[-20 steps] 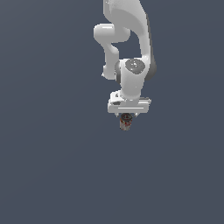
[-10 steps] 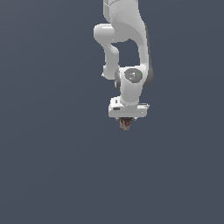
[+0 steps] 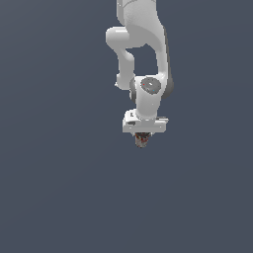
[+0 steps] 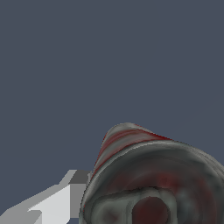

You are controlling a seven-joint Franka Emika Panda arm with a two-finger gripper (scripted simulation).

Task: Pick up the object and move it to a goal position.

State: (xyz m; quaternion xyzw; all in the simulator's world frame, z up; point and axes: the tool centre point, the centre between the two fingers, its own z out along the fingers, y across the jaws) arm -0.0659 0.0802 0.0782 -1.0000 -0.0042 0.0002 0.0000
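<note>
Nothing else is showing around the arm point(image 3: 143, 54); a plain dark grey ground is filling both views. The gripper point(image 3: 143, 140) is pointing down with the small can point(image 3: 142, 141) sitting between its fingers, jaws closing narrowly on it. In the wrist view the can point(image 4: 153, 179) is looming large and cut off, and only one finger point(image 4: 57, 202) is showing.

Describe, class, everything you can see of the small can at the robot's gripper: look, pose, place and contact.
The can is a small dark cylinder with red and whitish label patches, sitting directly under the gripper and narrower than it. In the wrist view it fills the near corner: a grey, dark-red mottled round end with a ringed recess, and red-striped sides. One pale finger lies against its side. Whether it rests on the surface or is lifted cannot be told.
</note>
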